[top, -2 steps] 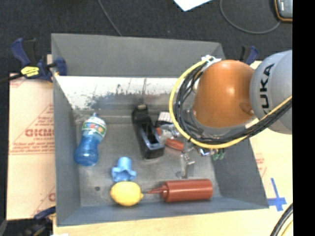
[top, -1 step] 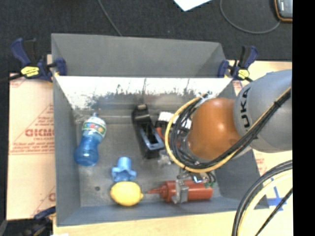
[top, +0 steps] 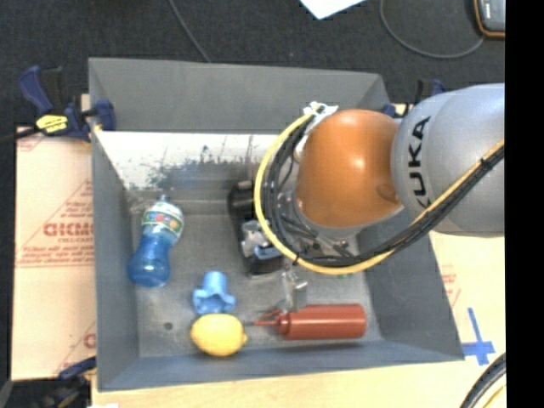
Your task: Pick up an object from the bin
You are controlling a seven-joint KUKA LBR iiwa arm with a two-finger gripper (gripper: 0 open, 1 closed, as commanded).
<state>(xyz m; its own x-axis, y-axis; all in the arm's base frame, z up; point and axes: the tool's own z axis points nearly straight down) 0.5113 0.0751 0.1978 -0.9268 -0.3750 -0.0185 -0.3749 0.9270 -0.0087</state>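
My gripper (top: 295, 294) comes down from under the orange wrist cover near the bin's front middle. It hangs just above the neck end of a red squeeze bottle (top: 327, 321), which lies on its side along the front wall with its nozzle pointing left. A yellow lemon (top: 218, 335) rests left of that nozzle. A black item with a pale blue-white patch (top: 253, 238) lies just behind and left of the gripper, partly hidden by the arm.
A small blue plastic piece (top: 212, 291) sits behind the lemon. A blue bottle with a colourful label (top: 155, 245) lies by the left wall. The arm and its cables cover much of the bin's right half.
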